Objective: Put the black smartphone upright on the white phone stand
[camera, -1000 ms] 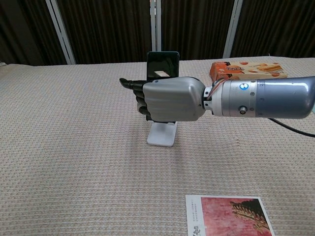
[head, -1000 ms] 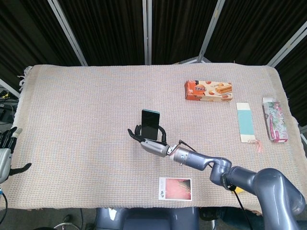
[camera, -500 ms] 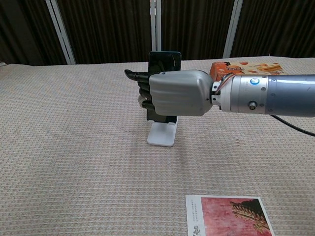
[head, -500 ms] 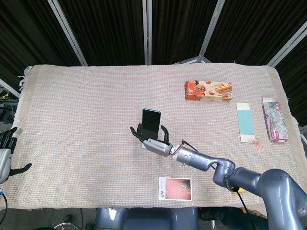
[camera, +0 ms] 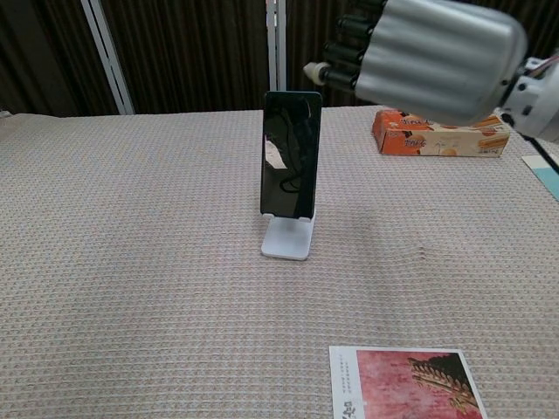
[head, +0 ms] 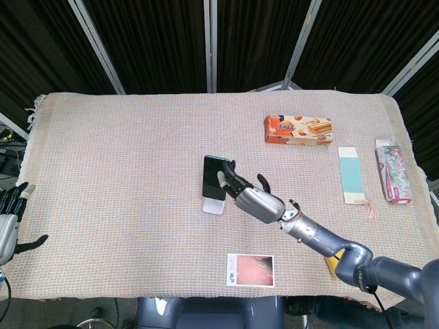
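The black smartphone stands upright on the white phone stand near the middle of the cloth-covered table, untouched. The right hand hovers above and to its right, holding nothing, fingers loosely curled. Placement looks done; the next move is simply a clear retreat. The left hand idles open at the table's edge.

The smartphone stands upright on the phone stand near the middle of the table. The right hand is raised just right of the smartphone, apart from it. A snack box lies behind and to the right. A photo card lies at the front edge. The left hand sits off the table's left edge.
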Robot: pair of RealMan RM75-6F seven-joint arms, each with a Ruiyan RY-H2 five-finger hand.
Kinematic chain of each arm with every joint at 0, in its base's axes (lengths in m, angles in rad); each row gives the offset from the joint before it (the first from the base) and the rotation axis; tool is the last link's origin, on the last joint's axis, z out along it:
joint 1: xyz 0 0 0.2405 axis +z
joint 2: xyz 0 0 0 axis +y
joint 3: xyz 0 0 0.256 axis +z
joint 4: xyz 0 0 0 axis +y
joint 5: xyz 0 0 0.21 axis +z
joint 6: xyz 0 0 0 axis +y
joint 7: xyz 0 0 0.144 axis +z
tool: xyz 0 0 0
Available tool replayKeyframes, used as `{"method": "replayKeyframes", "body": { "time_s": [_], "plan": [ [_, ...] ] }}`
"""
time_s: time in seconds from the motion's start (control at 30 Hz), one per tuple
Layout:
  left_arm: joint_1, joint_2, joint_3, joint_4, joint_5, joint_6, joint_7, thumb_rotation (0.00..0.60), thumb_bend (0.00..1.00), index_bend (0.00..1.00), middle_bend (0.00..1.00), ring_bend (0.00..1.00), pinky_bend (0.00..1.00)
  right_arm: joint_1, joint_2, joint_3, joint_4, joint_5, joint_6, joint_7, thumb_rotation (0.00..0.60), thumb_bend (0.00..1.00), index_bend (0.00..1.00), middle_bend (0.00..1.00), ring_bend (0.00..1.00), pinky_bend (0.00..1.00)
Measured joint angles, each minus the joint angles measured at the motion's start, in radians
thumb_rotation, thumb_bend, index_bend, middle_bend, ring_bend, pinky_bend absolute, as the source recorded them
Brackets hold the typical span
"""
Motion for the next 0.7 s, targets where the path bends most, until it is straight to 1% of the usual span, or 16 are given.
{"method": "replayKeyframes", "body": {
  "time_s": [0.1,0.17,0.23,0.3,0.4,0.5,0.53,0.6,0.7],
  "plan": [
    [0.005,-0.006,0.003,0.009,0.02,0.023,0.009,0.6,0.0,0.0,0.0,0.0,0.0,-0.082,0.04,0.003,-0.038,0.046,0.093,0.092,0.6,0.13,0.19,0.26,0.24,0.08],
    [0.009,-0.015,0.002,0.019,0.027,0.043,0.036,0.6,0.0,0.0,0.0,0.0,0.0,-0.141,0.063,0.005,-0.066,0.092,0.146,0.175,0.6,0.11,0.18,0.24,0.22,0.07],
    [0.013,-0.026,0.0,0.031,0.034,0.064,0.067,0.6,0.0,0.0,0.0,0.0,0.0,-0.196,0.082,0.005,-0.094,0.139,0.188,0.262,0.6,0.07,0.16,0.19,0.18,0.07],
    [0.02,-0.044,-0.001,0.042,0.043,0.088,0.093,0.6,0.0,0.0,0.0,0.0,0.0,-0.237,0.094,0.004,-0.116,0.174,0.215,0.334,0.6,0.01,0.12,0.12,0.1,0.03],
    [0.025,-0.05,0.002,0.043,0.053,0.096,0.093,0.6,0.0,0.0,0.0,0.0,0.0,-0.295,0.11,-0.005,-0.148,0.222,0.246,0.456,0.6,0.0,0.04,0.02,0.01,0.0],
    [0.031,-0.048,0.008,0.042,0.067,0.107,0.086,0.6,0.0,0.0,0.0,0.0,0.0,-0.364,0.123,-0.025,-0.175,0.259,0.278,0.585,0.6,0.0,0.0,0.0,0.0,0.0],
    [0.032,-0.047,0.009,0.041,0.07,0.107,0.083,0.6,0.0,0.0,0.0,0.0,0.0,-0.388,0.126,-0.033,-0.183,0.269,0.288,0.622,0.6,0.0,0.0,0.0,0.0,0.0],
    [0.034,-0.045,0.012,0.041,0.073,0.107,0.079,0.6,0.0,0.0,0.0,0.0,0.0,-0.414,0.128,-0.042,-0.191,0.279,0.298,0.658,0.6,0.0,0.0,0.0,0.0,0.0],
    [0.034,-0.043,0.014,0.041,0.077,0.106,0.073,0.6,0.0,0.0,0.0,0.0,0.0,-0.498,0.132,-0.077,-0.209,0.303,0.331,0.758,0.6,0.0,0.0,0.0,0.0,0.0]
  ]
}}
